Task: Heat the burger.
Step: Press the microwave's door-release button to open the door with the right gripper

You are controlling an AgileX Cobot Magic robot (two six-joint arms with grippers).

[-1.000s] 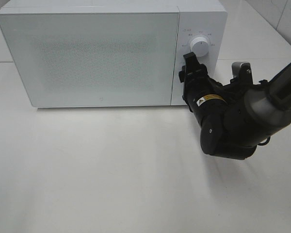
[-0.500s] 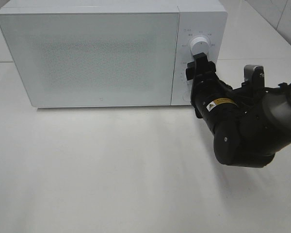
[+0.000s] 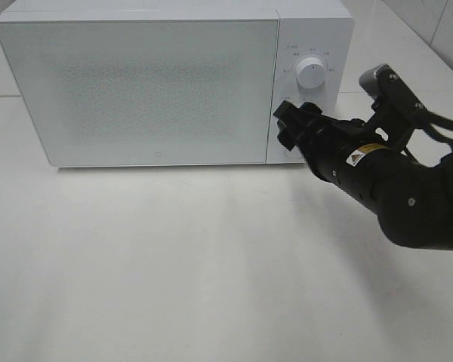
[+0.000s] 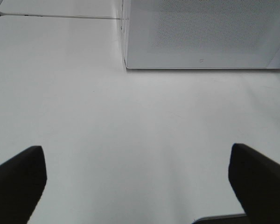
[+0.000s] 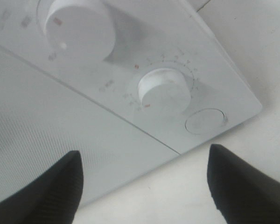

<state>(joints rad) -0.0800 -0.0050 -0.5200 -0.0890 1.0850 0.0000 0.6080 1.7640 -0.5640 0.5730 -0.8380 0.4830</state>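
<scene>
The burger is not visible in any view. The microwave (image 3: pixel 151 83) stands on the white worktop (image 3: pixel 174 264) with its door (image 3: pixel 136 87) closed. The door is frosted, so I cannot tell if the burger is already inside.

The right hand (image 3: pixel 289 127) is at the control panel, just in front of the lower knob (image 5: pixel 163 89). Its two fingers are spread apart on both sides of this knob and touch nothing, so the hand is released and empty. The upper knob (image 3: pixel 311 73) is free, and a round button (image 5: pixel 204 121) sits at the corner of the panel below the lower knob. The left hand (image 4: pixel 137 158) hangs over the bare worktop, well apart from the microwave, also released and holding nothing.

I judge that the step in hand is setting the lower knob, so the hand must close around it and turn.

A burger is probably light and soft, and its layers can slide on each other. If it must be taken, I think a gentle hold across the sides, low on the bun, is better than pressing on the glossy dome.
</scene>
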